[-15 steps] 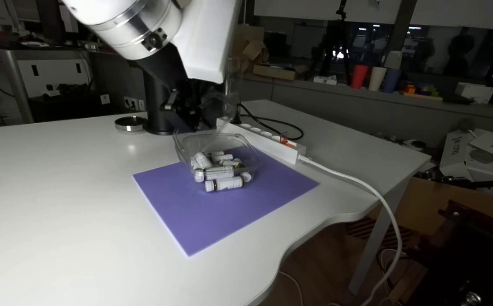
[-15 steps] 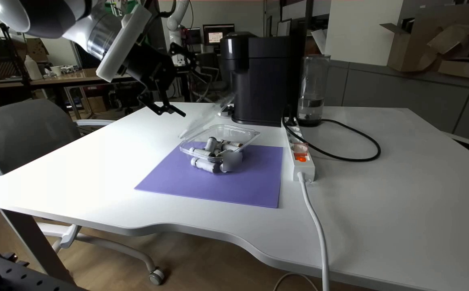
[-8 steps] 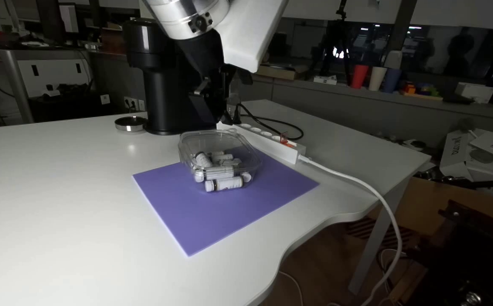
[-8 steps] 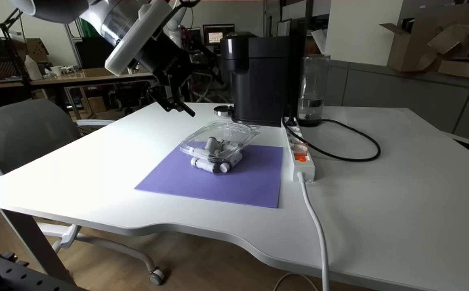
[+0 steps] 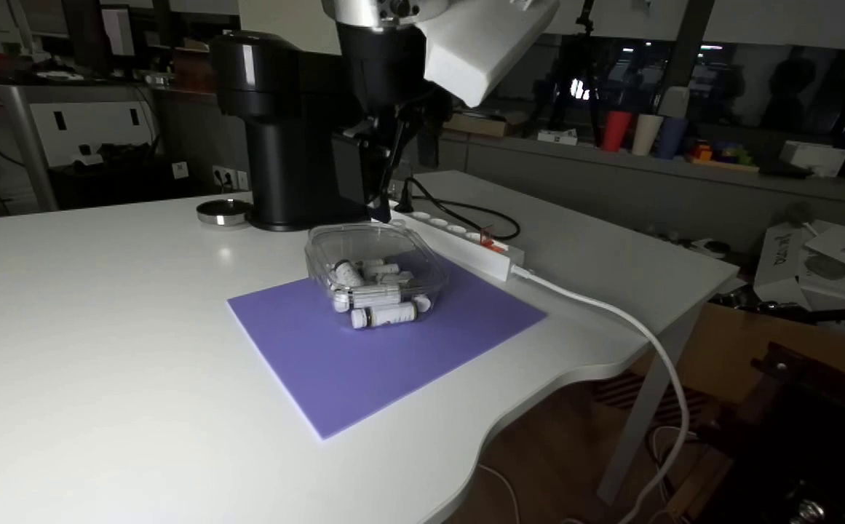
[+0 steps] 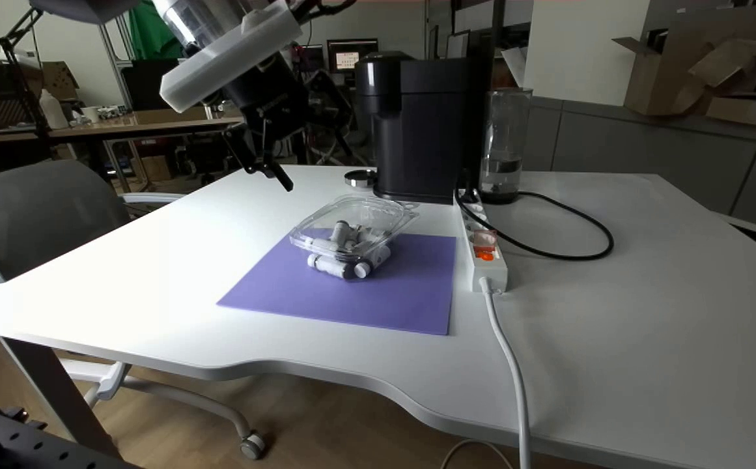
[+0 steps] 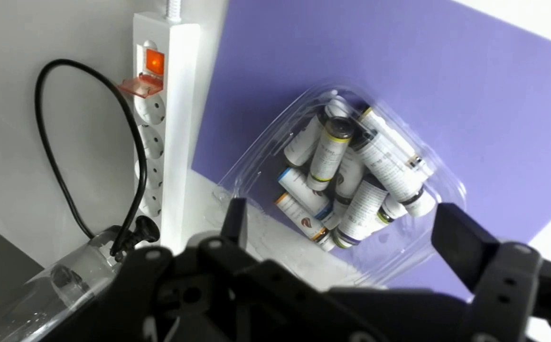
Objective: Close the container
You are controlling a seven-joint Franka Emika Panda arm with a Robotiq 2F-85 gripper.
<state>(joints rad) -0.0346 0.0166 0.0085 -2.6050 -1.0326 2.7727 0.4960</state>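
Down from its raised slant a second ago, the glossy see-through lid (image 6: 361, 212) now covers the shallow, round-cornered plastic container (image 5: 431, 287), which sits mostly on a smooth purple mat (image 5: 393, 364). White-labelled cylindrical bottles (image 7: 330, 154) show through in a heap. The arm (image 6: 231, 56) slants downward from above, its black, angular gripper (image 7: 344, 222) tilted near the container but apart, fingers (image 7: 462, 244) spread wide.

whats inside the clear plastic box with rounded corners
Visible inside the colourless plastic box: a jumble of small white-labelled bottles. Upper ones partly cover others, so an exact count cannot be told.
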